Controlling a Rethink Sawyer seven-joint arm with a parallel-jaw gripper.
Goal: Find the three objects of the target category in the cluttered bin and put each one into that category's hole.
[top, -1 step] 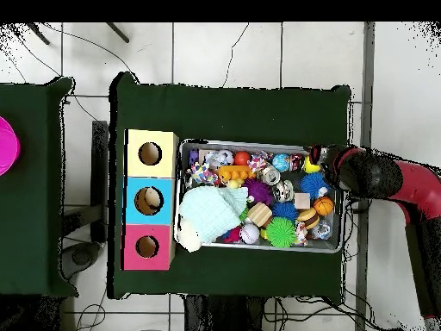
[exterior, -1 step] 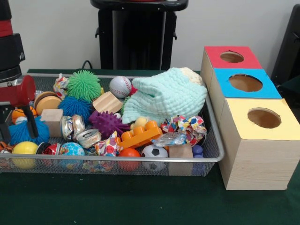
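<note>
Pincer (exterior, -1 step: pixel 18 124) seemingly over blue spiky ball (exterior, -1 step: pixel 21 131)

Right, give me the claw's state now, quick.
Claw: at the end of the bin, low among the toys; it is open, and no object is seen in its hold.

Red and black arm (top, -1 step: pixel 392 183) reaches in from the side, wrist bent down, gripper (exterior, -1 step: pixel 18 126) low; its fingers stand open.
</note>
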